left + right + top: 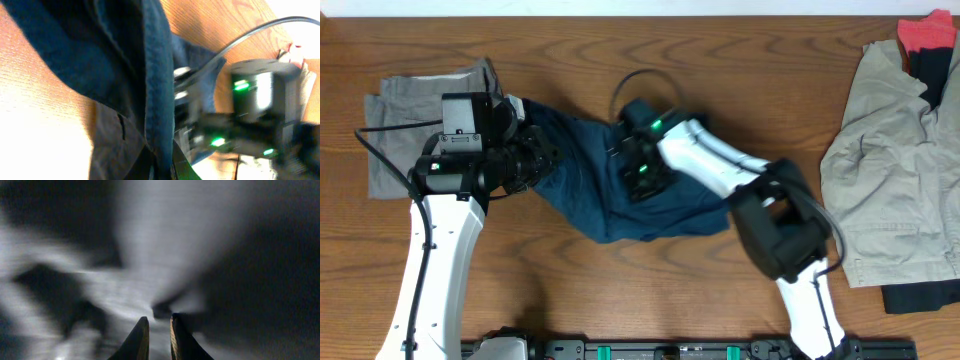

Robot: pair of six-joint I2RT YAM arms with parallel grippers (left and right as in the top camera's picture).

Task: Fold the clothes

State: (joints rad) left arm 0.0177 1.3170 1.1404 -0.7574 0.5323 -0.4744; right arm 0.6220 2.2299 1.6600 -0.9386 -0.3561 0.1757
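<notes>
The navy-blue shorts [590,190] lie crumpled at the table's middle. My left gripper [535,155] is shut on their left edge. In the left wrist view the navy cloth [150,75] runs down between the jaws [162,167]. My right gripper [640,172] is down on the middle of the shorts. In the right wrist view its fingers [157,322] are nearly together, opening over blurred cloth [165,245]. Folded grey shorts [405,110] lie at the far left, partly under my left arm.
Beige shorts [890,170] are spread at the right edge, with a red piece [925,35] at the top right and a black piece [920,295] under them. The wooden table [650,290] shows bare in front. My right arm's wrist with green lights [255,100] is close to my left gripper.
</notes>
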